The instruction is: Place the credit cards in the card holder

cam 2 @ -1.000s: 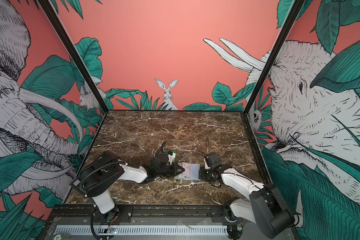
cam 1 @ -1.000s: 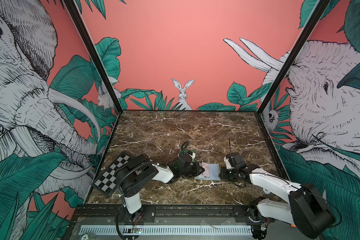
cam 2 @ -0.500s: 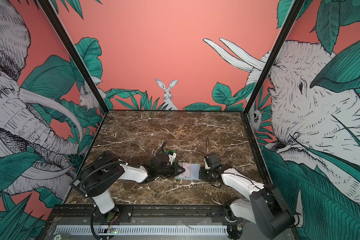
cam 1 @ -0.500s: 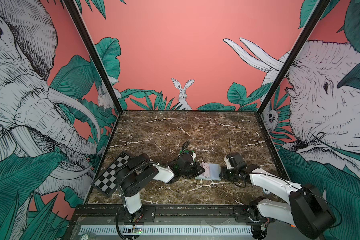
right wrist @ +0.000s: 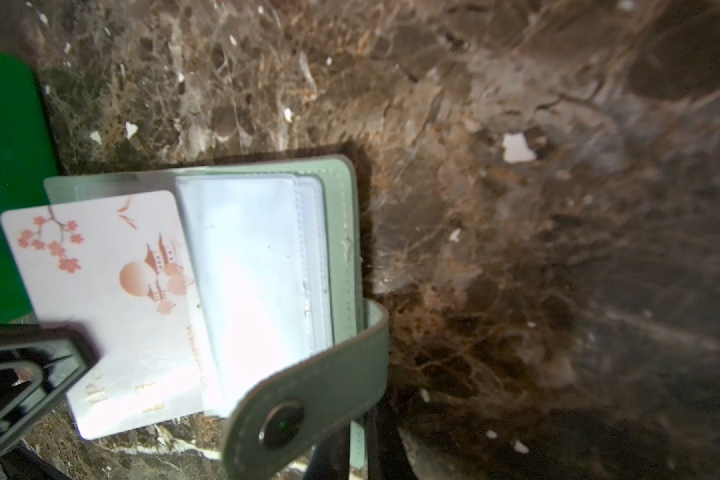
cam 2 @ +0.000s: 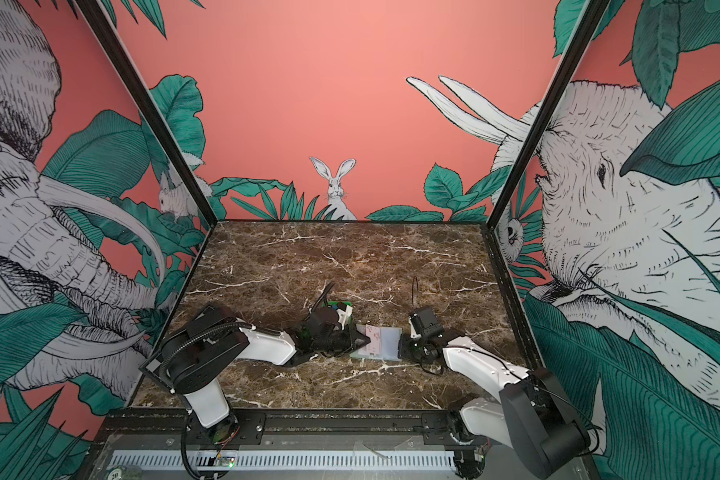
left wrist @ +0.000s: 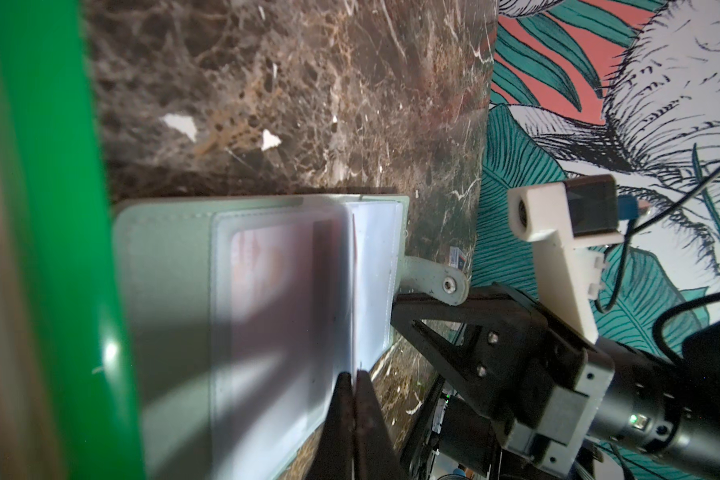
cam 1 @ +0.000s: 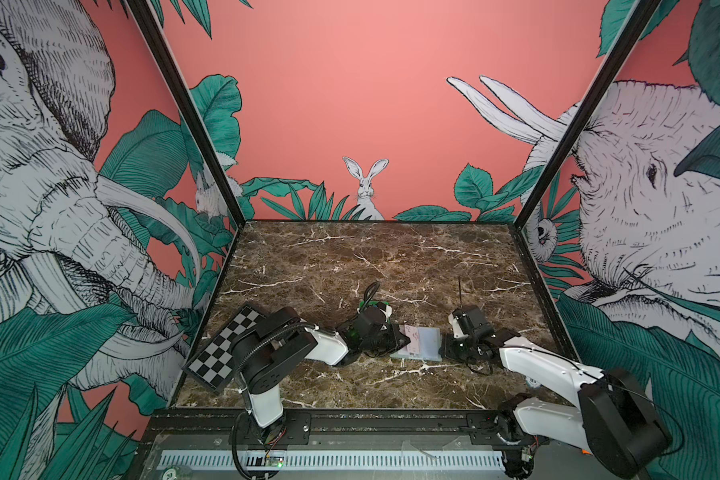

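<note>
Round sticker point(cam 1: 168, 474) reads "20"; card point(right wrist: 113, 299) shows gold "IP", remaining print blurred.

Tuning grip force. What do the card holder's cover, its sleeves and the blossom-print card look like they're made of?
Card holder cover: leather or faux leather, matte sage green. It has stitched edges, the strap bends softly, and the snap looks like metal.
Sleeves: soft clear plastic, glossy, with seamed edges and glare.
Credit card: probably rigid plastic, smooth with a slight sheen. It stays flat and carries printed art.

Sage-green card holder point(right wrist: 344, 232), white credit card point(right wrist: 113, 291) with pink blossoms, brown white-veined table point(cam 1: 371, 257).
</note>
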You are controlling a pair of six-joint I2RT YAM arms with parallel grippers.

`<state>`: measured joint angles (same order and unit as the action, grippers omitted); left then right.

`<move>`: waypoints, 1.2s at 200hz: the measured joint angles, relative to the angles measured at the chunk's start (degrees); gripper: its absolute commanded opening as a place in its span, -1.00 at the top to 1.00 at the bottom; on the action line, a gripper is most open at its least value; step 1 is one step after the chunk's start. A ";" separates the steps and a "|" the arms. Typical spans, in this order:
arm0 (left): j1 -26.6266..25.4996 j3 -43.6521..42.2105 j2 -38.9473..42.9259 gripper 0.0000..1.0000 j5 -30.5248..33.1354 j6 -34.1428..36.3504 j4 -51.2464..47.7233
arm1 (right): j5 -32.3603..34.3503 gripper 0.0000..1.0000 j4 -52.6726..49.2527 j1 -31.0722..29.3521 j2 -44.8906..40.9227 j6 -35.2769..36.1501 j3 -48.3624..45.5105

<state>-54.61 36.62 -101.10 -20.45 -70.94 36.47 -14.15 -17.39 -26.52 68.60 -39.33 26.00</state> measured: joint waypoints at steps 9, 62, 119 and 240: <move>0.00 0.00 0.00 1.00 -0.13 0.00 0.02 | 0.00 0.78 -0.02 0.00 0.13 0.00 0.11; 0.00 0.00 -0.48 1.00 -1.79 0.04 1.20 | 0.09 0.78 -0.09 0.00 0.46 0.22 0.31; 0.00 0.55 -1.14 1.00 -2.93 0.42 1.62 | 0.17 0.78 -0.11 -0.15 0.46 0.39 0.31; -0.11 4.70 -0.52 0.66 0.00 6.47 -11.37 | 0.52 0.78 -0.70 -0.57 0.04 0.37 0.31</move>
<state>-54.72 41.32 -101.62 -20.45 -64.47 25.10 -13.63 -18.09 -27.09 68.64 -38.96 26.30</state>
